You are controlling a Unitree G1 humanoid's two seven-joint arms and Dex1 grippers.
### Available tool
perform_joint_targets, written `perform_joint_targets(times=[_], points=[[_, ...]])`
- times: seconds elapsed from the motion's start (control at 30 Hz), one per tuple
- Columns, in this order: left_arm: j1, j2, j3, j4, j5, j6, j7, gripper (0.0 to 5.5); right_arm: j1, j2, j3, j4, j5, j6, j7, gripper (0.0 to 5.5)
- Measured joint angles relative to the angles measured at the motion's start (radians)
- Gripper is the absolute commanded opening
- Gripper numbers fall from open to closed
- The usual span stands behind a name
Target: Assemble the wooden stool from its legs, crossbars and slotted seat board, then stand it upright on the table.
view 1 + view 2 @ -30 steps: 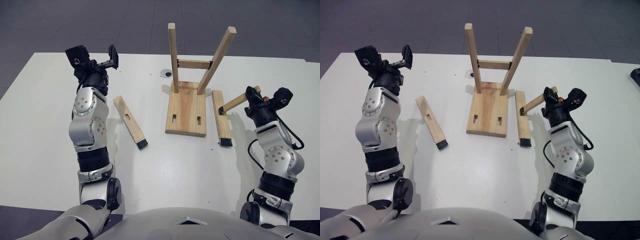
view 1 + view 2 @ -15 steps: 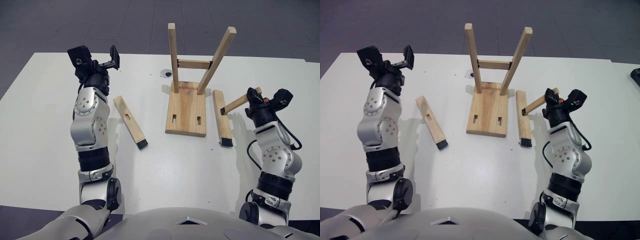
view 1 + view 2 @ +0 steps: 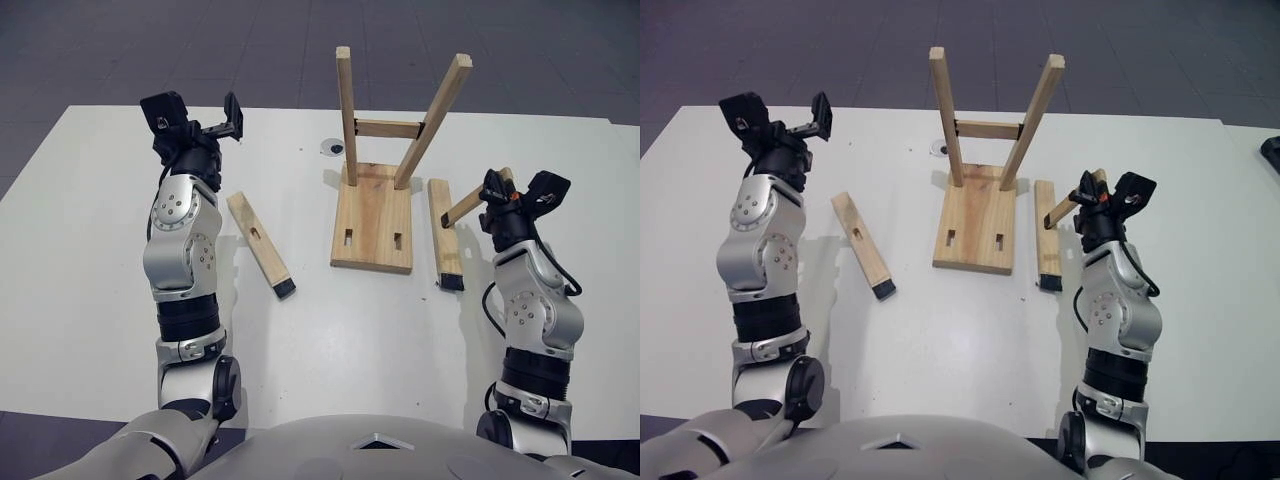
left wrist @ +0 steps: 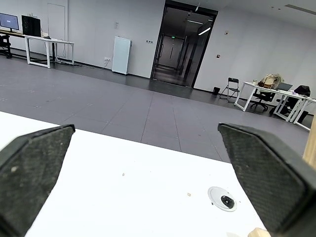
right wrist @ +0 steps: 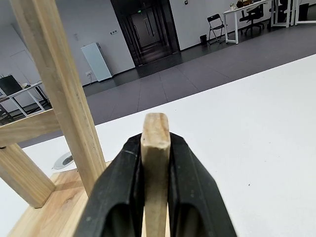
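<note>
Right gripper (image 3: 491, 192) is clamped tight on a crossbar (image 3: 463, 207), which slants down from its fingers to a loose leg (image 3: 445, 238) lying just beside it. Beyond that leg, to the gripper's left, the seat board (image 3: 372, 228) lies flat, carrying two upright legs (image 3: 346, 110). Left gripper (image 3: 213, 124) is spread wide, holding nothing; another leg (image 3: 259, 244) lies near it.
</note>
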Motion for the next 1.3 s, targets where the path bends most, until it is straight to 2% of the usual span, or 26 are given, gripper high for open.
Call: perform_joint_targets(times=[0.5,0.73,0.97,1.3], points=[[0.000,-0.001,-0.014,-0.057,0.014,0.005,0.041,5.40,0.067,-0.005,0.134,-0.031,-0.198,-0.102,0.009,0.41],[0.008,-0.002,-0.018,-0.083,0.014,0.019,0.051,5.40,0.108,-0.016,0.139,-0.005,-0.230,-0.159,0.016,0.41],[0.024,-0.015,-0.023,-0.107,0.014,0.031,0.066,5.40,0.108,-0.010,0.122,-0.005,-0.224,-0.159,0.009,0.41],[0.023,-0.023,-0.035,-0.113,0.015,0.035,0.073,5.40,0.069,-0.031,0.165,0.000,-0.275,-0.110,-0.008,0.41]])
